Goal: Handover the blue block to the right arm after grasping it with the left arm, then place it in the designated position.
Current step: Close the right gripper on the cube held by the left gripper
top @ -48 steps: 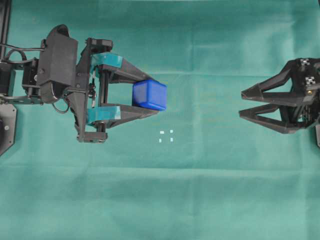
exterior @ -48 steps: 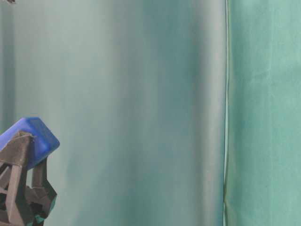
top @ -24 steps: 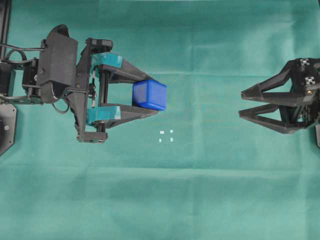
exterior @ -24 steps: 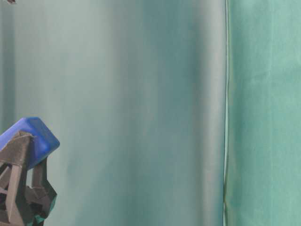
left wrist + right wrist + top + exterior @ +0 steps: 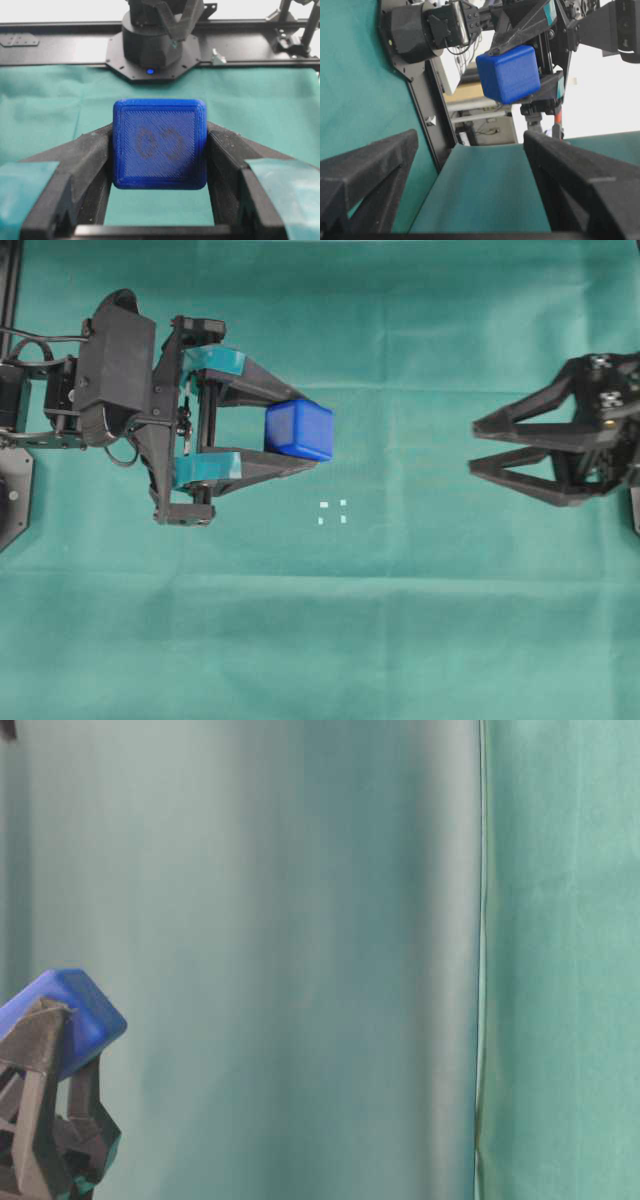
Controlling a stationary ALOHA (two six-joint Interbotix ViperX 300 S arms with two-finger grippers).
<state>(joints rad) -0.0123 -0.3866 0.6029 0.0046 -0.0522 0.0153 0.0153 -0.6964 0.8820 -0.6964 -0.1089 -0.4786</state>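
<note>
Left gripper [image 5: 305, 430] clamps the blue block [image 5: 299, 430]; right gripper [image 5: 478, 445] stands spread wide and empty, far right of frame.
Green cloth [image 5: 330, 640] covers the bench; the designated position [image 5: 332, 511], four white marks, lies just below the raised block.

No legible text on anything

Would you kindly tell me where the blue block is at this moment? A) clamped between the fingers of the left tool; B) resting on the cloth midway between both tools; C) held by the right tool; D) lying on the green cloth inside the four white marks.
A: the blue block sits pinched between the fingers of the left tool, while the right tool stands open and apart, and the white marks enclose only cloth.
</note>
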